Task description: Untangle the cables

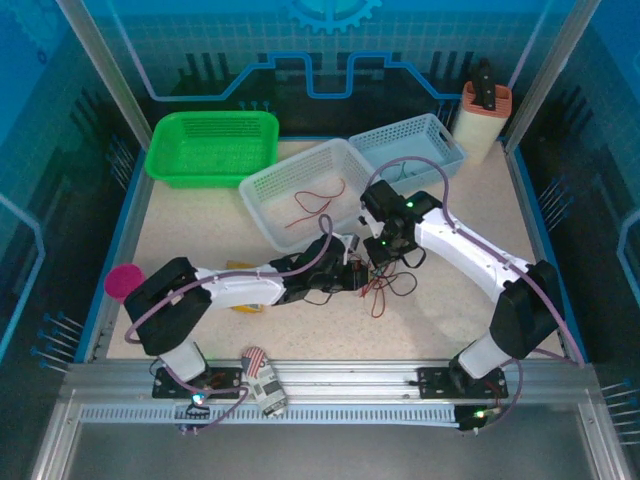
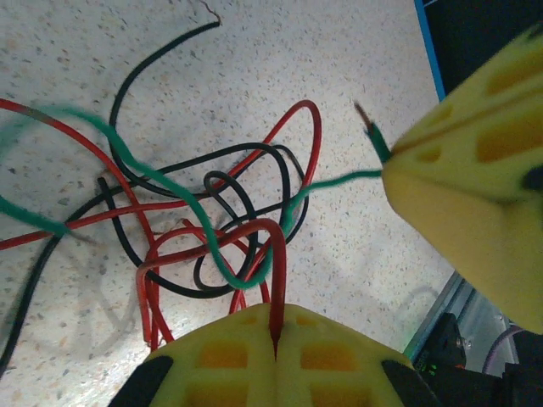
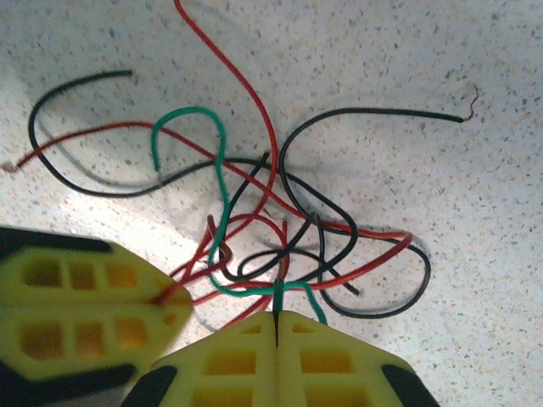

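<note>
Grippers meet low over the tabletop (image 1: 200, 235) at mid-table, tip to tip, each arm reaching in from its own side.

The left gripper (image 2: 276, 335) is fully closed. Its yellow pads are pressed together on a red cable (image 2: 278, 280), which rises out of the seam between them and arches over into a loop. The right gripper (image 3: 277, 318) is closed too, pinching a green cable (image 3: 224, 178). That strand runs out from between its pads, winds up through the knot and ends in a hooked arch farther out. In the left wrist view the same green strand stretches from the right gripper's tip across the red loop, with a short stub sticking out past the pads.

Between and just beyond the two grippers lies the tangle (image 1: 385, 288), resting on the tabletop. In it, red strands, the green one and black cables (image 3: 382, 111) cross and loop through one another. Several loose ends splay outward from the knot, among them a black one with a bare tip.

Farther out, toward the far side, a white basket (image 1: 258, 200) holds another red cable (image 1: 315, 205), lying apart from the tangle. A green basket (image 1: 170, 165) sits to its left and a blue basket (image 1: 440, 155) to its right.
</note>
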Motion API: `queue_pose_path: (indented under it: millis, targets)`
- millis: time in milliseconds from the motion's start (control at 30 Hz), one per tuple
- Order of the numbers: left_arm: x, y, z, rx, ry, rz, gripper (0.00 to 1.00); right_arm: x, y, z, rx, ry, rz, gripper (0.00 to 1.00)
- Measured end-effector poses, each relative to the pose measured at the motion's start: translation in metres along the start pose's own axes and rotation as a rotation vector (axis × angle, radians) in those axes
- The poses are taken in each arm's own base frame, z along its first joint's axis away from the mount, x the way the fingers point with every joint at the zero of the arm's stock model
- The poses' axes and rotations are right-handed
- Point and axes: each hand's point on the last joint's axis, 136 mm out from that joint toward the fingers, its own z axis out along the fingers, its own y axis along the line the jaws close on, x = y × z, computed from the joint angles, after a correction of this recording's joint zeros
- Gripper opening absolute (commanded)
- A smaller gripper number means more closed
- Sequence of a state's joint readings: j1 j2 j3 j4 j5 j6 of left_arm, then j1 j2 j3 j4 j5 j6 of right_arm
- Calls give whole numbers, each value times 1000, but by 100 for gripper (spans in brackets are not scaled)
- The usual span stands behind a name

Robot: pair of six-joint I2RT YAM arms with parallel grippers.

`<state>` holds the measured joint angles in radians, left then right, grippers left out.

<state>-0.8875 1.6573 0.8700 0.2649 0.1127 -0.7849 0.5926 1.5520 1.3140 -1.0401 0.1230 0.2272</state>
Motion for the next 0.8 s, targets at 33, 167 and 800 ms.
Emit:
queue_pose_path:
  millis: [33,167,800]
  targets:
    - [-1,3,-1,-1,-4,-4,0,3,0,1,2,10,-3,0]
    - [-5,11,-4,-11,-11,-18,0,9,-2,0,4,27,-7,0]
    - [5,26,-9,-1,5,-31,0,28,-9,-36,-46,-7,3,0]
